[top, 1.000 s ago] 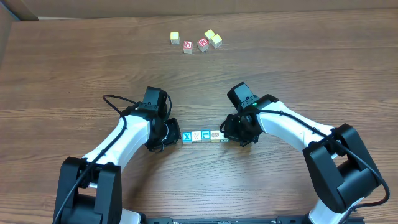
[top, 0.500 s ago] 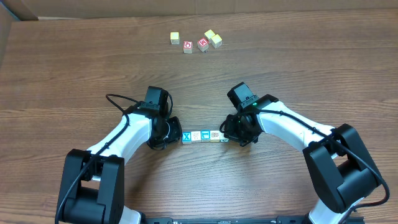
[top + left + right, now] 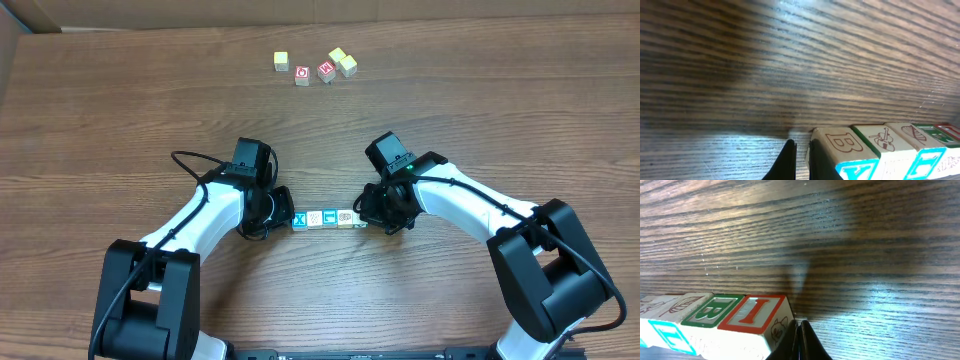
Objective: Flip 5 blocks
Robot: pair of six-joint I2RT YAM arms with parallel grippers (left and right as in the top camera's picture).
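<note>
You had a wood-grain table [image 3: 480, 100], dark brown, smooth, semi-gloss: glare patches showed in both wrist views. Blocks [image 3: 323, 217] were pale raw-looking wood, matt, with printed colour faces. Left arm [image 3: 200, 215] and right arm [image 3: 470, 205] wore glossy white plastic shells, black matt joints.

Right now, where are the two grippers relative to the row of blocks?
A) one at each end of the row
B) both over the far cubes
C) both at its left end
A: the left gripper sits at the X end of the row of blocks and the right gripper at the other end, both shut.
</note>
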